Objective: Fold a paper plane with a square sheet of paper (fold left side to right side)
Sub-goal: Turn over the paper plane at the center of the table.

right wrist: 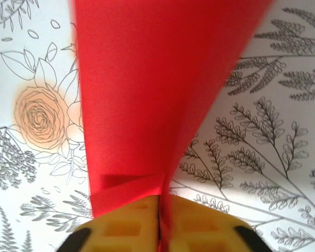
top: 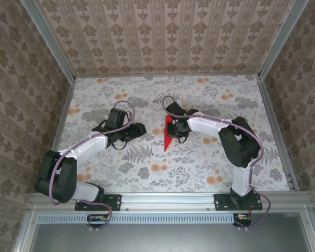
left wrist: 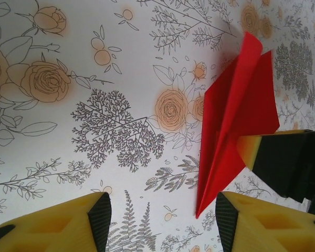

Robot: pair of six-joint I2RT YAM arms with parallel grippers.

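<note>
The square sheet of paper is now a narrow, pointed red paper plane (top: pixel 168 137) near the middle of the table, its tip towards the near edge. My right gripper (top: pixel 179 128) is shut on its right side, about midway along; in the right wrist view the yellow fingers (right wrist: pixel 131 220) pinch a fold of the plane (right wrist: pixel 157 89) between them. My left gripper (top: pixel 139 128) stands open just left of the plane. In the left wrist view the plane (left wrist: pixel 236 105) lies ahead and to the right, with its tip beside the right finger of the left gripper (left wrist: pixel 160 215), which has nothing between its fingers.
The table has a floral cloth (top: pixel 199 168) and is walled by patterned panels with metal rails (top: pixel 275 121) on both sides and at the back. One finger of the right gripper (left wrist: pixel 283 157) shows at the right of the left wrist view.
</note>
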